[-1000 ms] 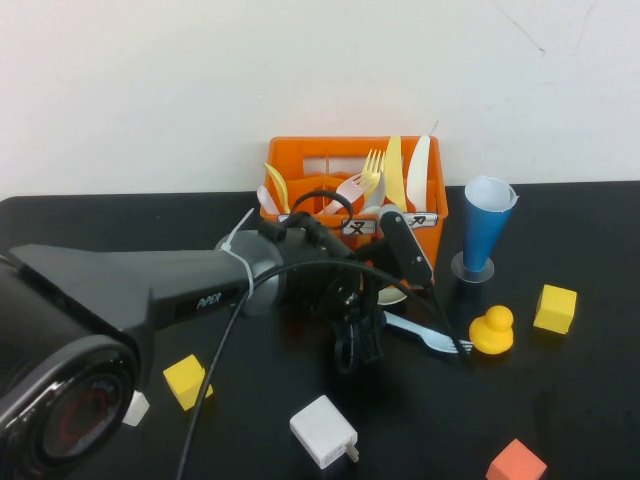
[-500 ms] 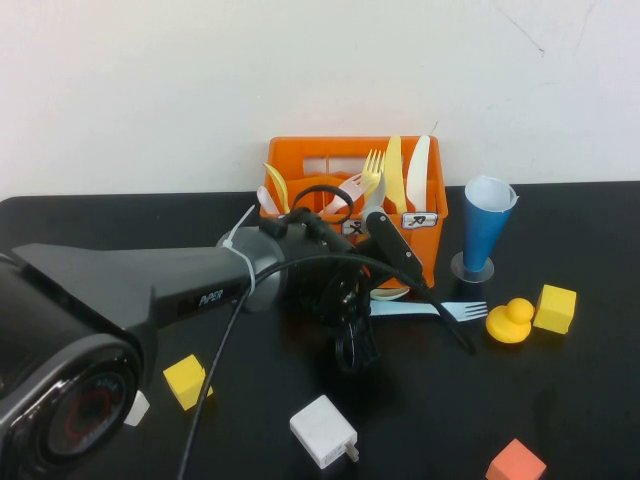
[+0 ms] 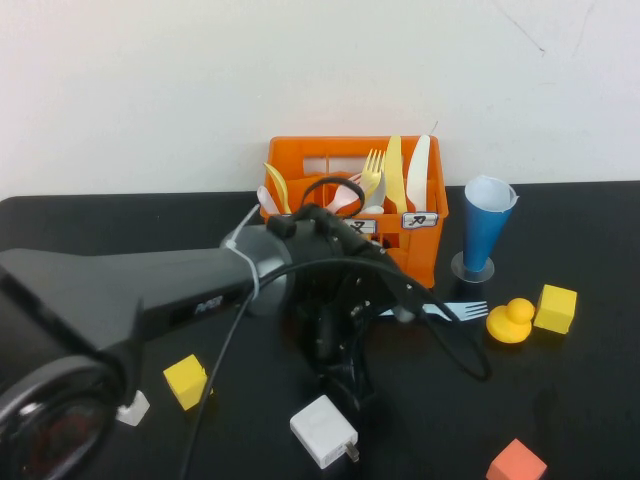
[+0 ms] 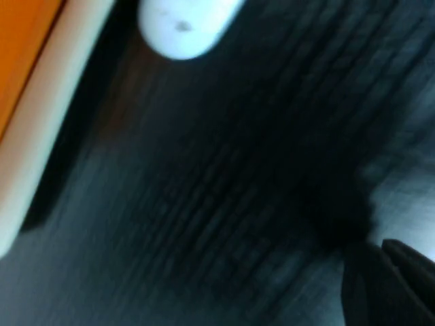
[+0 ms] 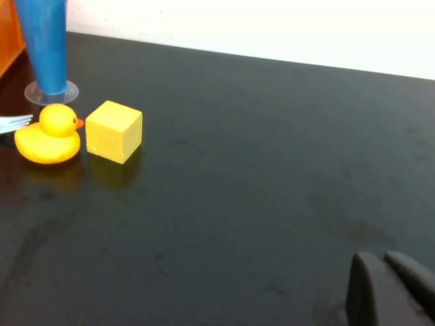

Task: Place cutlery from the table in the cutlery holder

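Observation:
The orange cutlery holder [image 3: 420, 240] stands at the back of the table with several pieces upright in it. A light blue fork [image 3: 455, 311] lies flat in front of it, tines toward a yellow duck [image 3: 511, 322]. My left gripper [image 3: 342, 378] hangs low over the table in front of the holder, left of the fork, shut and empty. In the blurred left wrist view its fingers [image 4: 394, 278] are together, with a pale rounded cutlery end [image 4: 182, 24] and the holder's orange side [image 4: 20, 47] beyond. My right gripper [image 5: 386, 272] is shut and empty over bare table; it is out of the high view.
A blue cone cup [image 3: 487, 232] stands right of the holder. A yellow cube [image 3: 555, 308] sits beside the duck, and both show in the right wrist view. Another yellow cube [image 3: 186, 381], a white charger [image 3: 323, 431] and an orange cube [image 3: 515, 463] lie near the front.
The fork swung from a slant to lie level and pushed the duck right, toward the yellow cube. My left wrist has turned and the gripper moved toward the front of the table.

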